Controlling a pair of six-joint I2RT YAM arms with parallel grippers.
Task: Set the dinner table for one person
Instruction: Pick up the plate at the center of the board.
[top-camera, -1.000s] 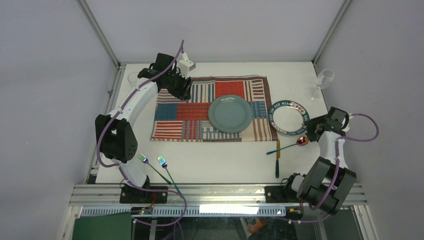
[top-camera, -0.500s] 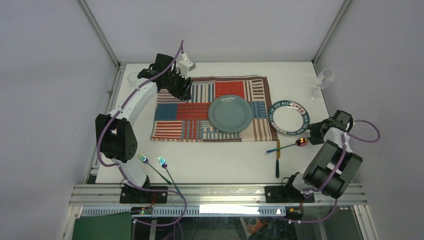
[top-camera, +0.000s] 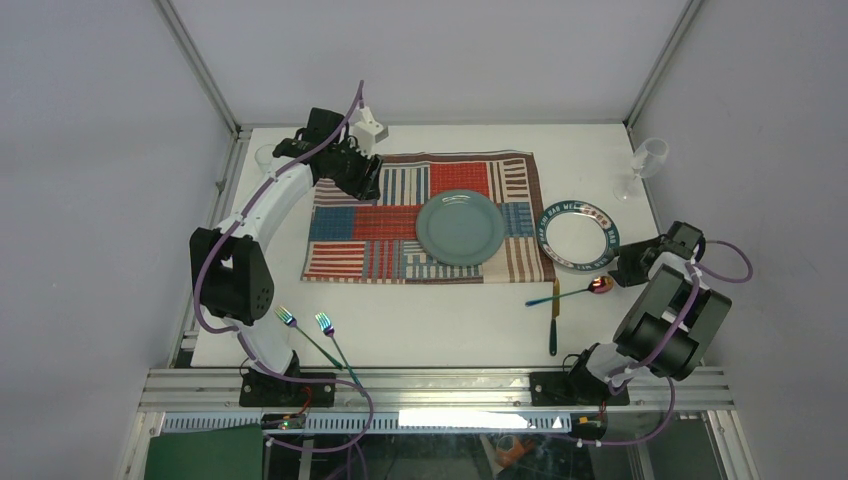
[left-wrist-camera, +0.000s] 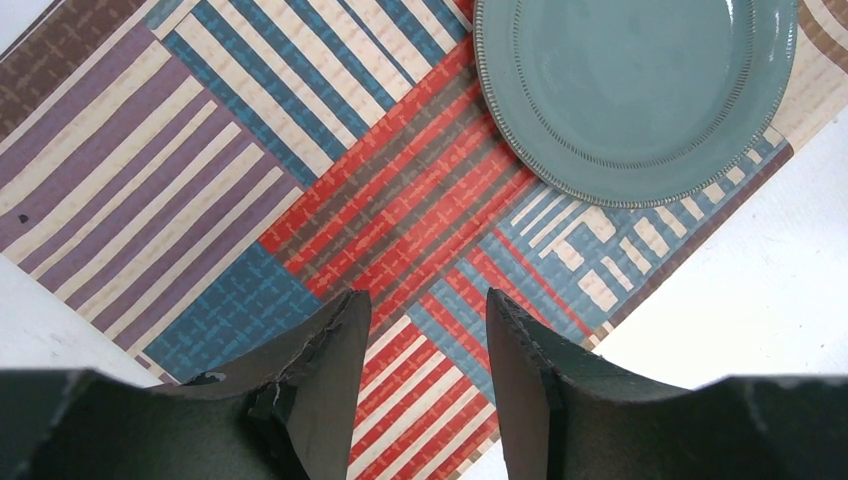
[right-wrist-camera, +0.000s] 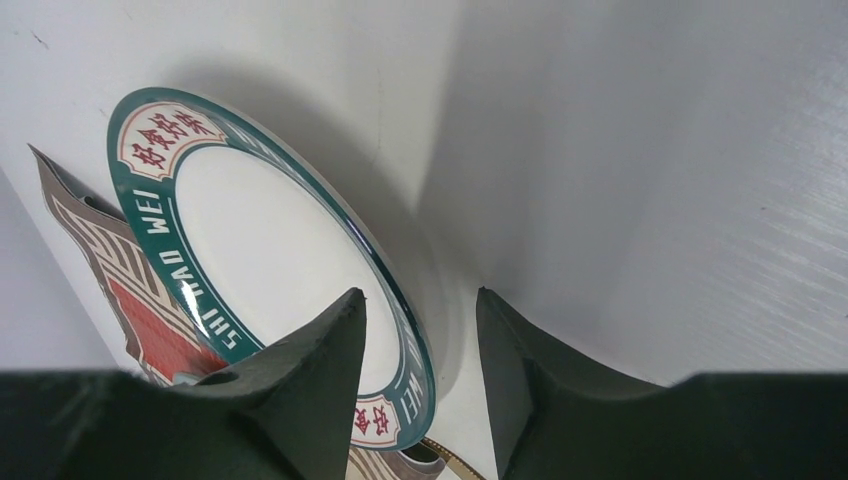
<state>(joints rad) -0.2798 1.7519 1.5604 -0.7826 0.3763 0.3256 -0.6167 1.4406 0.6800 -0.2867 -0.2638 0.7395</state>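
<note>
**Nothing held yet**

The dinner table (top-camera: 440, 325) spans the whole cell floor; rigid, fixed and matte, it offers no handhold, only a firm landing surface. The left gripper (left-wrist-camera: 428, 300) hangs parted and empty over the placemat (left-wrist-camera: 200, 200). The right gripper (right-wrist-camera: 420, 300), fingers spread and empty, faces the green-rimmed plate (right-wrist-camera: 270, 260) at 3 o'clock of the teal plate (top-camera: 460, 227); it looks glazed, likely slippery and breakable, best pinched at its rim.

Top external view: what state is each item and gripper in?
Teal plate, empty, flat on placemat.
White plate, empty, flat on the dinner table.
Spoon, lying flat.
Knife, lying flat.
Forks, lying side by side.
Wine glass, upright.
Left gripper, open, empty.
Right gripper, open, empty.
</note>
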